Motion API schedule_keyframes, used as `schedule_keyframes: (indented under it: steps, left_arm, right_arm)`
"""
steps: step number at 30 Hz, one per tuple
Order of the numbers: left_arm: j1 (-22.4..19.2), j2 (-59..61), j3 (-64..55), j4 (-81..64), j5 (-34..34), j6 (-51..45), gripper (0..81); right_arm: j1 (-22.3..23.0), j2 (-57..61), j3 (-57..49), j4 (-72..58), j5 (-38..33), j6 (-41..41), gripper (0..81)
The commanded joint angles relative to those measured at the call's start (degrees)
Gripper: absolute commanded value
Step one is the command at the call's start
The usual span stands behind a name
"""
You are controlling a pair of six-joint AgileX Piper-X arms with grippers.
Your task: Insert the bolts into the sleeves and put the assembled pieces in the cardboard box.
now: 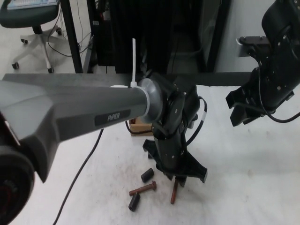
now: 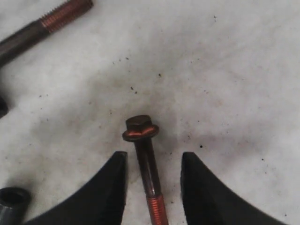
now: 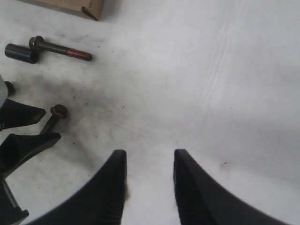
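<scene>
The left end effector [image 2: 153,161] is down at the bench [image 1: 243,178], lower centre of the high view. Its fingers are spread and straddle the shank of a bolt [image 2: 140,136] lying flat between them; nothing is gripped yet. I'd say the job is at its first step, picking up a bolt. The next move calls for the fingers to close squarely on the shank, then a lift and a turn so the threaded end lines up with a sleeve's bore. That likely needs the other arm to steady the sleeve.

The right end effector [image 3: 149,176] hangs released and empty at the upper right of the high view, well apart from the parts.

Counting:
- Two bolts: this one and a second bolt [image 1: 143,189] to its left.
- Two sleeves: one sleeve [image 1: 147,175] above that second bolt and another sleeve [image 1: 134,201] below it.
- One cardboard box [image 1: 137,125], partly hidden behind the left arm.

No bolt appears to sit in a sleeve.
</scene>
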Motion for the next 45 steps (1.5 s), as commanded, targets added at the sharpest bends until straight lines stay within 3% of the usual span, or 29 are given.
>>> schedule_keyframes:
  steps: [1,30,32,35,36,39,45]
  left_arm:
    - [-0.14,-0.02,-0.39,0.73,0.91,-0.96,35.9]
    - [-0.11,2.25,-1.0,-1.67,0.91,-0.14,35.1]
    - [-0.11,2.25,-1.0,-1.67,0.91,-0.14,27.8]
    - [-0.11,2.25,-1.0,-1.06,2.05,2.84,3.8]
    - [-0.11,2.25,-1.0,-0.76,3.2,4.85,0.2]
    - [-0.11,2.25,-1.16,0.14,3.44,5.92,0.2]
    - [0.26,0.23,-4.96,2.91,2.9,6.46,0.2]
  right_arm:
    - [-0.21,-1.1,-0.3,0.16,-0.77,-0.51,32.0]
    - [-0.21,-1.1,-0.3,0.16,-0.75,-0.9,32.0]
    - [-0.21,-1.1,-0.3,0.16,-0.75,-0.87,31.9]
    - [-0.21,-1.1,-0.3,0.16,-0.75,-0.87,27.0]
    - [-0.21,-1.1,-0.3,0.16,-0.75,-0.87,24.4]
    - [-0.21,-1.1,-0.3,0.16,-0.75,-0.87,18.3]
    - [-0.21,-1.1,-0.3,0.16,-0.75,-0.87,17.4]
